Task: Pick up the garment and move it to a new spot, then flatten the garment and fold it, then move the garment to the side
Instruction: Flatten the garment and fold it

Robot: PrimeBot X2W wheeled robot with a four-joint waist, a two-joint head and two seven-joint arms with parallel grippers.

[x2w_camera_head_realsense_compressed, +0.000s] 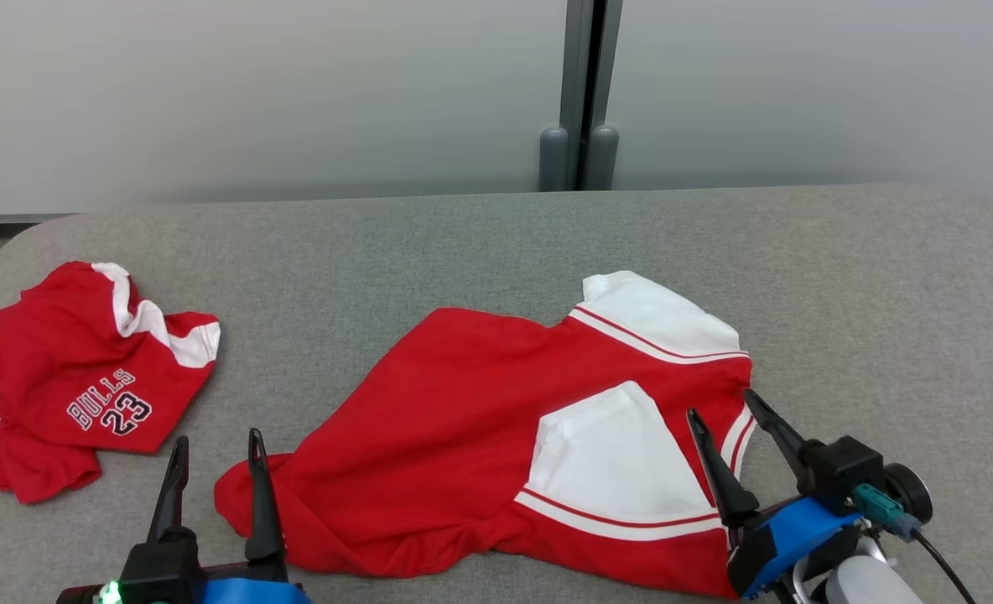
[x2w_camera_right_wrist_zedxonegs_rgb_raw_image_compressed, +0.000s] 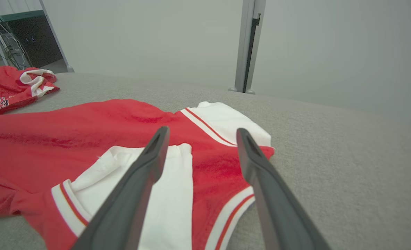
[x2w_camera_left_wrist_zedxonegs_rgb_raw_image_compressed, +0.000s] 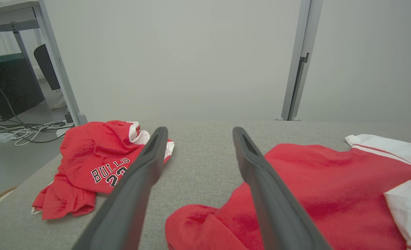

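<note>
A red garment (x2w_camera_head_realsense_compressed: pixel 446 403) with white sleeves lies spread and rumpled on the grey padded table (x2w_camera_head_realsense_compressed: pixel 463 243), one sleeve folded over its body. My left gripper (x2w_camera_head_realsense_compressed: pixel 218 436) stands open at the garment's lower left corner, holding nothing; in the left wrist view the garment (x2w_camera_left_wrist_zedxonegs_rgb_raw_image_compressed: pixel 330 180) lies under and right of its fingers (x2w_camera_left_wrist_zedxonegs_rgb_raw_image_compressed: pixel 199 130). My right gripper (x2w_camera_head_realsense_compressed: pixel 721 403) is open over the garment's right edge, near the striped sleeve hem. In the right wrist view the gripper (x2w_camera_right_wrist_zedxonegs_rgb_raw_image_compressed: pixel 202 129) hovers above the red and white cloth (x2w_camera_right_wrist_zedxonegs_rgb_raw_image_compressed: pixel 52 139), gripping nothing.
A second red garment (x2w_camera_head_realsense_compressed: pixel 85 377) printed BULLS 23 lies crumpled at the table's left end, also seen as the crumpled red garment (x2w_camera_left_wrist_zedxonegs_rgb_raw_image_compressed: pixel 94 159) left of my left fingers. A grey wall with a post (x2w_camera_head_realsense_compressed: pixel 580 101) runs behind the table. Bare table stretches to the right and rear.
</note>
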